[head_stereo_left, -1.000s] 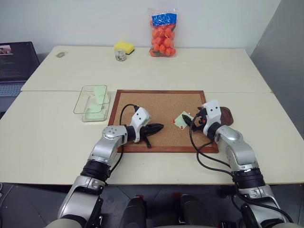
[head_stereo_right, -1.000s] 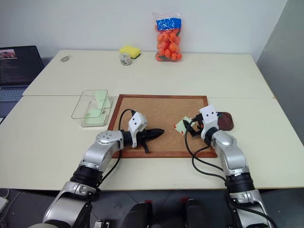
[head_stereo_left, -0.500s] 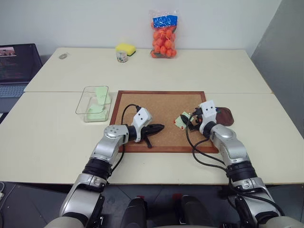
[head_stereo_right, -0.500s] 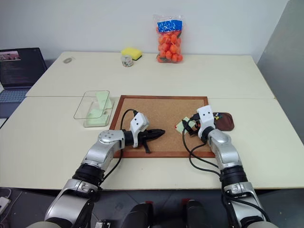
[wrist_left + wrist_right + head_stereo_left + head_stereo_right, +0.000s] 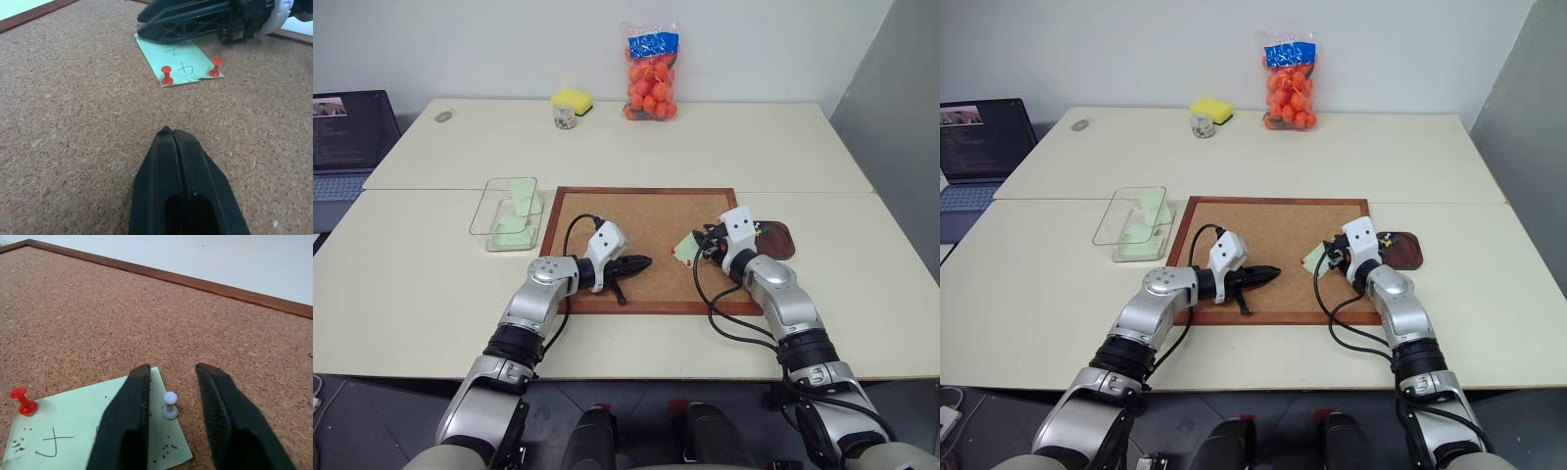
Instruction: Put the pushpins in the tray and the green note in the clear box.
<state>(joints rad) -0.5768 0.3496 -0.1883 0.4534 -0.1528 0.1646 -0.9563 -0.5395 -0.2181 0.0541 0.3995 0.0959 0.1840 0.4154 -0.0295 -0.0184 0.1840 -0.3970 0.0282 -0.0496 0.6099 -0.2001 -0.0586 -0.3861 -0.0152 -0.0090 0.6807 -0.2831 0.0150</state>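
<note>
Cork board (image 5: 641, 235), granular brown surface w/ dark red-brown wood frame, is lying flat at centre frame on pale matte table (image 5: 431, 294). Green note (image 5: 93, 431), thin pale-mint paper sq. w/ pen marks, is sitting pinned on the board's right half; in head view it is showing just left of the R gripper. Pushpins on it: white pin (image 5: 169, 404), rounded plastic head, is standing upright at one corner; red pin (image 5: 22, 400) is standing at another corner; left wrist view is showing two red pins (image 5: 167, 75) along the note's near edge. R gripper (image 5: 171, 382), ribbed black fingers, is straddling the white pin w/ gaps showing either side, jaws partly parted, not yet touching pin. L gripper (image 5: 171, 139) is hovering over bare cork at centre-left of the board, fingers pressed together, holding nothing. Tray (image 5: 781, 238), dark reddish-brown shallow dish w/ rounded corners, is resting just off the board's right edge, behind the R wrist, w/ a few small coloured pins inside. Clear box (image 5: 494, 208), transparent low-walled rectangle, is sitting just left of the board, w/ pale-green paper already inside. Upper frame: yellow sponge (image 5: 570, 98), bag of orange balls (image 5: 649, 70). Laptop (image 5: 347, 127) at upper left edge.
</note>
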